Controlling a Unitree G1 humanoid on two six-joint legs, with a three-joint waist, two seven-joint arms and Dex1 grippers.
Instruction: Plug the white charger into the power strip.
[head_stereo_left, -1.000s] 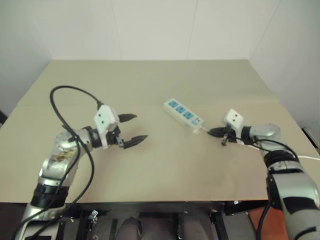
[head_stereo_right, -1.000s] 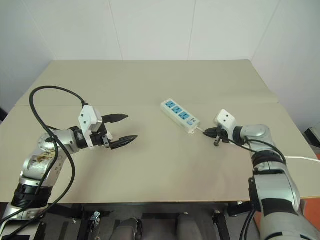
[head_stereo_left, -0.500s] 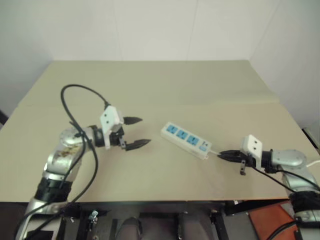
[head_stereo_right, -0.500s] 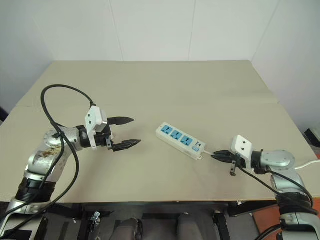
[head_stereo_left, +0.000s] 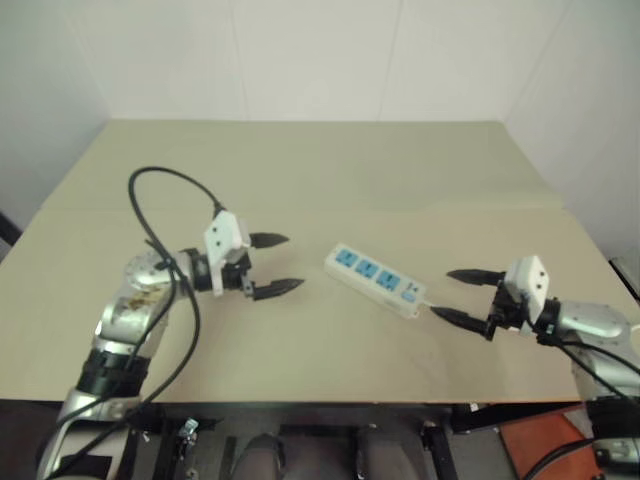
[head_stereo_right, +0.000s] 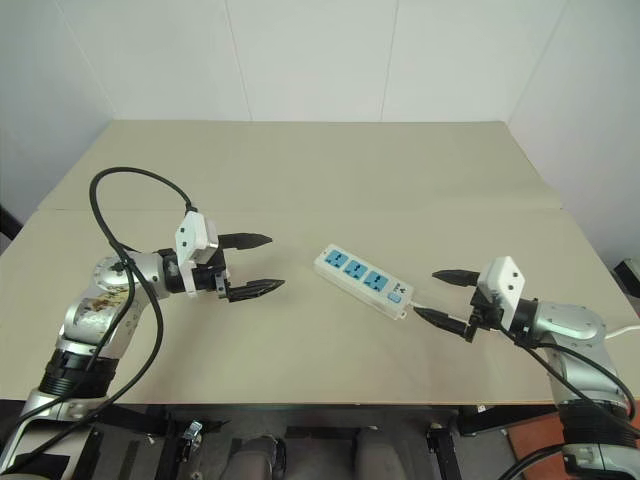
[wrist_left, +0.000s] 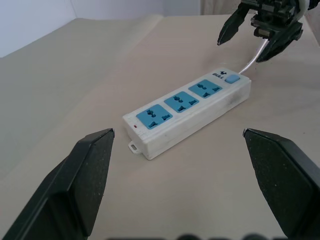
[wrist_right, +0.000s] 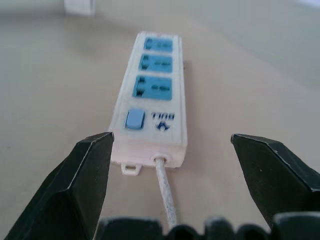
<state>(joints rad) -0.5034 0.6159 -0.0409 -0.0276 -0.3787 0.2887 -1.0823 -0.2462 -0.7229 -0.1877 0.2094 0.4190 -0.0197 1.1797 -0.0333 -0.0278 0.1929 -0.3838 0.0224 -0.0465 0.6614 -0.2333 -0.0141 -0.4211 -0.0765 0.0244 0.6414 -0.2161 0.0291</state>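
Observation:
The power strip (head_stereo_right: 362, 281) is a white bar with three blue sockets and lies at an angle in the middle of the tan table. Its switch end and thin white cord (wrist_right: 165, 195) point toward my right gripper (head_stereo_right: 426, 292). That gripper is open just off the switch end, with the cord running between its fingers untouched. My left gripper (head_stereo_right: 275, 262) hovers open to the left of the strip, a short gap from its far end, holding nothing. The left wrist view shows the strip (wrist_left: 187, 110) between its fingers. The white charger is out of view.
The table (head_stereo_left: 320, 170) has a seam (head_stereo_left: 120, 208) running across its width, and its front edge (head_stereo_left: 300, 402) is close to me. White walls rise behind it. A black cable (head_stereo_right: 120, 190) loops above my left arm. The strip's cord trails off past the right edge (head_stereo_right: 625, 328).
My right gripper, which was shut at the cord by the strip's switch end, dragged the strip toward the front, then opened and drew back. The left gripper stayed open.

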